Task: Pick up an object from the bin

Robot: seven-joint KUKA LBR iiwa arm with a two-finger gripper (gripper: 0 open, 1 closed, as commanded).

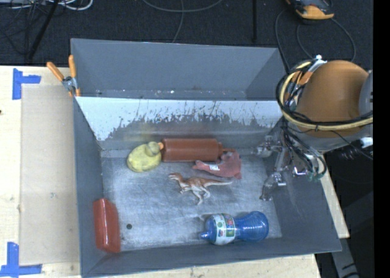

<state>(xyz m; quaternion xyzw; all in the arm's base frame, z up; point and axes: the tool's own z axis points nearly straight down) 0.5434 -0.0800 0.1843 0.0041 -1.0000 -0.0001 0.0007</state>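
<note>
My gripper point(272, 186) hangs at the bin's right side, its metal fingers pointing down above the floor with nothing seen between them. The nearest thing is a blue bottle point(235, 228) with a white label, lying on its side just below and left of the fingers. To the left of the gripper a pink crumpled piece point(220, 166) lies near the middle. A small tan toy dinosaur point(197, 185) stands beside it.
A brown cylinder point(190, 149) lies along the back wall with a yellow lump point(144, 158) at its left end. A red cylinder point(106, 224) lies in the front left corner. The arm's orange dome and cables overhang the bin's right rim.
</note>
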